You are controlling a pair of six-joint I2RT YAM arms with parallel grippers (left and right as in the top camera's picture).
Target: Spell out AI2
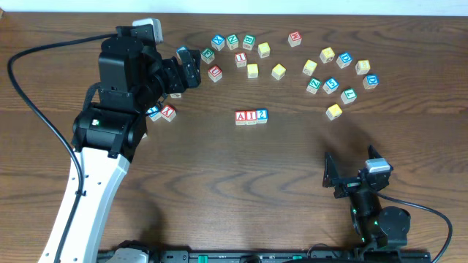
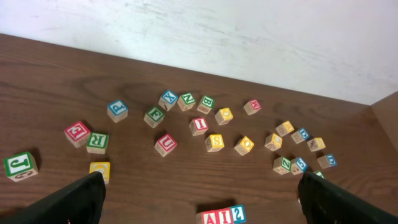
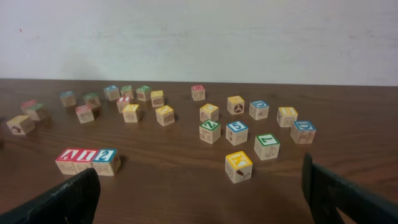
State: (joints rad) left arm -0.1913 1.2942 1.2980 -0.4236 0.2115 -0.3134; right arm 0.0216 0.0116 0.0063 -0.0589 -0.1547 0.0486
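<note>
Three letter blocks stand touching in a row at the table's middle: a red A (image 1: 240, 117), a red I (image 1: 251, 116) and a blue 2 (image 1: 262, 115). The row also shows at the bottom edge of the left wrist view (image 2: 221, 216) and at the left of the right wrist view (image 3: 87, 160). My left gripper (image 1: 189, 68) is open and empty, raised at the back left, well away from the row. My right gripper (image 1: 351, 175) is open and empty near the front right.
Several loose blocks lie scattered along the back of the table, among them a yellow K block (image 1: 334, 111) (image 3: 239, 165) and a green Z block (image 3: 209, 131). A red and a blue block (image 1: 162, 112) sit under the left arm.
</note>
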